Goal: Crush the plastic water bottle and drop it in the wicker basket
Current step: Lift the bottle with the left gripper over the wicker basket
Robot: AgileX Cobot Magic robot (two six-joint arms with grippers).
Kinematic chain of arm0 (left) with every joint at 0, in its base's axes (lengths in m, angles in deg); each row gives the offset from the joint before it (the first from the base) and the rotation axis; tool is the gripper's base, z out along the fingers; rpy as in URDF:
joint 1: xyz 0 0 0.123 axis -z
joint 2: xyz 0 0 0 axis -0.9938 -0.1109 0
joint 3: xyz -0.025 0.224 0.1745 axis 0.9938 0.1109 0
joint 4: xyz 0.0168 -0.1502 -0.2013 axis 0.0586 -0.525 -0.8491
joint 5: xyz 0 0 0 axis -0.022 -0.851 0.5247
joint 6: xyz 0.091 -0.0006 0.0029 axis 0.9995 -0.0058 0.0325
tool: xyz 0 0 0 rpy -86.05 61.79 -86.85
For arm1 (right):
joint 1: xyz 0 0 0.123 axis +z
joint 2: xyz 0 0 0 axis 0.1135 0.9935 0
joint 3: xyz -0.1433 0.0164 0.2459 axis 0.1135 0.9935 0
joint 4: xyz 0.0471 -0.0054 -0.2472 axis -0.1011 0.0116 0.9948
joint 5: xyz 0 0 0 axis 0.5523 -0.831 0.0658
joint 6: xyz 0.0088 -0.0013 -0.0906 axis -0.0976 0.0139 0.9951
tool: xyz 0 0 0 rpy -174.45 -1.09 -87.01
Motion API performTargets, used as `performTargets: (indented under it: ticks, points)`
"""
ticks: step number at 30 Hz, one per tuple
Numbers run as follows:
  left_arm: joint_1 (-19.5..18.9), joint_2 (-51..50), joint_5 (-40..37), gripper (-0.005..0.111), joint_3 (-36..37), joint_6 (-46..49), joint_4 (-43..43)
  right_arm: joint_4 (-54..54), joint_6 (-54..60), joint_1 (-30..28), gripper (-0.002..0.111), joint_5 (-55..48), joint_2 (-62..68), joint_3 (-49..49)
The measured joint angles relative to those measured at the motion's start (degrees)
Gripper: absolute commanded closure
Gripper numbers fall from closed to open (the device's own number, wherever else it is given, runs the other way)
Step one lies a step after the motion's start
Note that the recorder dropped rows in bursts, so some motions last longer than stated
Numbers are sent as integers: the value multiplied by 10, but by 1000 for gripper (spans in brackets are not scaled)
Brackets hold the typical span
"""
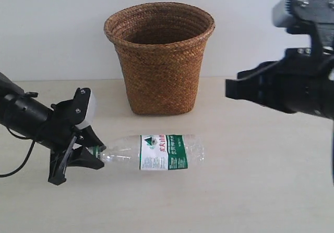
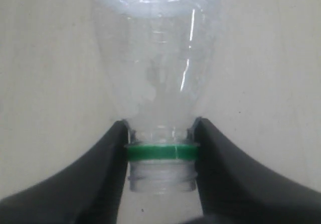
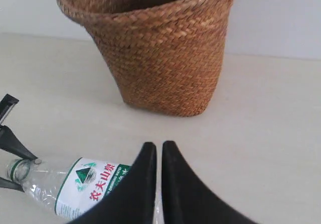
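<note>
Plastic water bottle [image 1: 156,152] held sideways just above tabletop [image 1: 250,191], lower centre, before wicker basket [image 1: 156,76]; left end effector [image 1: 93,150] clenched on its neck, right end effector [image 3: 159,151] pinched empty, upper right: narrow neck hold may pivot or slip under crushing.

Clear glossy plastic bottle [image 1: 164,152], rough woven wicker basket [image 1: 159,71], matt black left claw [image 2: 160,128], table [image 1: 250,191] seemingly smooth, matt

Left end effector [image 1: 93,151] low, tight on the plastic water bottle [image 1: 163,152]; right end effector [image 3: 159,146] aloft, closed.
</note>
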Motion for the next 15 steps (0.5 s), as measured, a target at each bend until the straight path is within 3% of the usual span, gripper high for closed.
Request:
performTargets:
  ticks: [10, 15]
  points:
    - [0, 78, -28, 103, 0, -2, -14, -5, -60, 0, 108, 107, -225, 224]
    - [0, 126, -32, 103, 0, -48, -55, -5, -102, 0, 108, 127, -308, 306]
